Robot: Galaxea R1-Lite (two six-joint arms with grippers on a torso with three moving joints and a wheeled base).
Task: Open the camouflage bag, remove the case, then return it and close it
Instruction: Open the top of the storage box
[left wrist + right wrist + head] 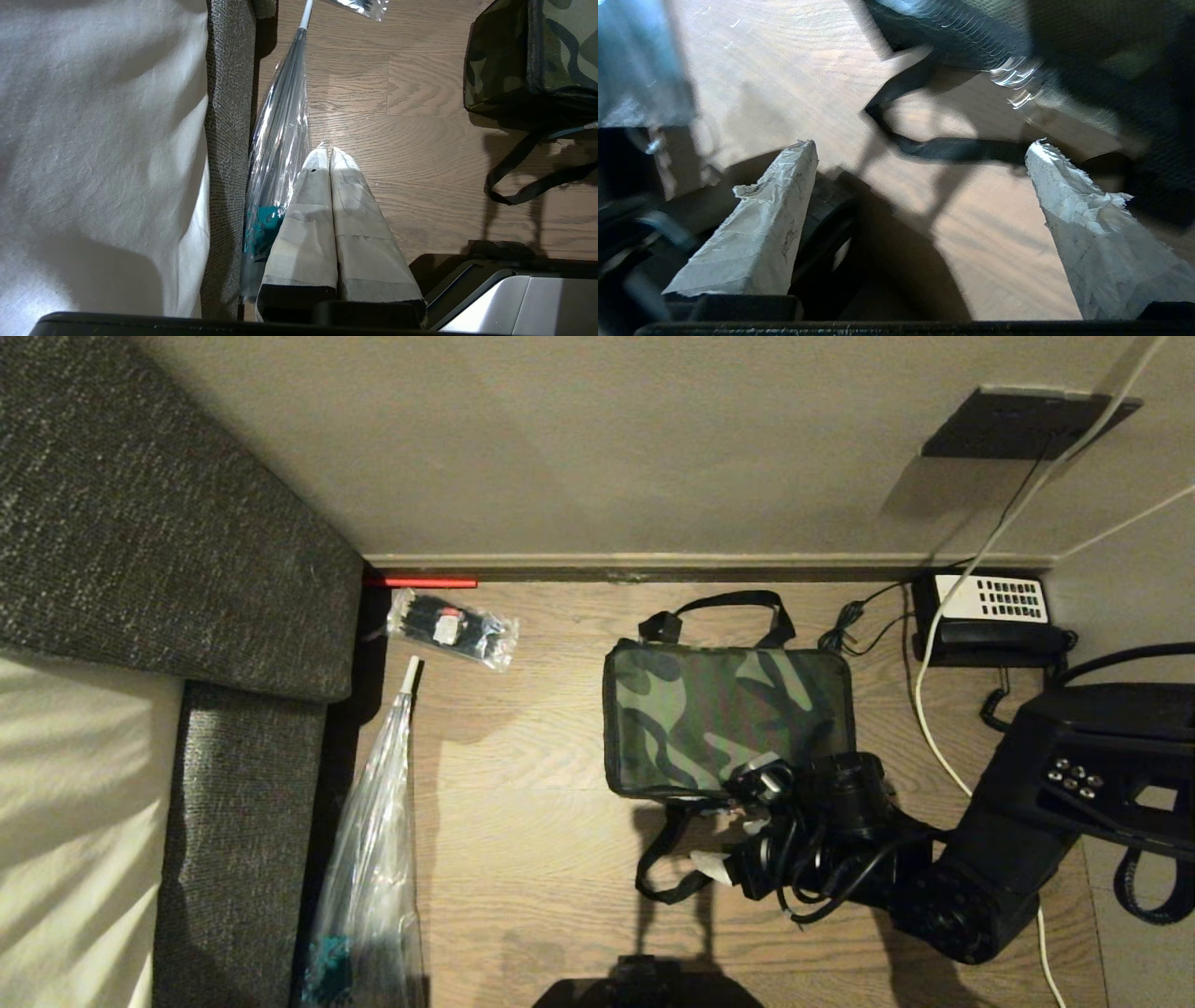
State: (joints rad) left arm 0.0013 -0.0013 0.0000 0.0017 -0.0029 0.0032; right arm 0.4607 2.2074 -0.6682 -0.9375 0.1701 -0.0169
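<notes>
The right arm [934,868] hides the near right corner of the camouflage bag [719,719]; the wrist view of its strap [943,149] is smeared, and the clear plastic bag [369,859] is cut off below

A telephone [991,619], clear packet [452,628] and plastic bag [372,859] lie on the floor.
</notes>
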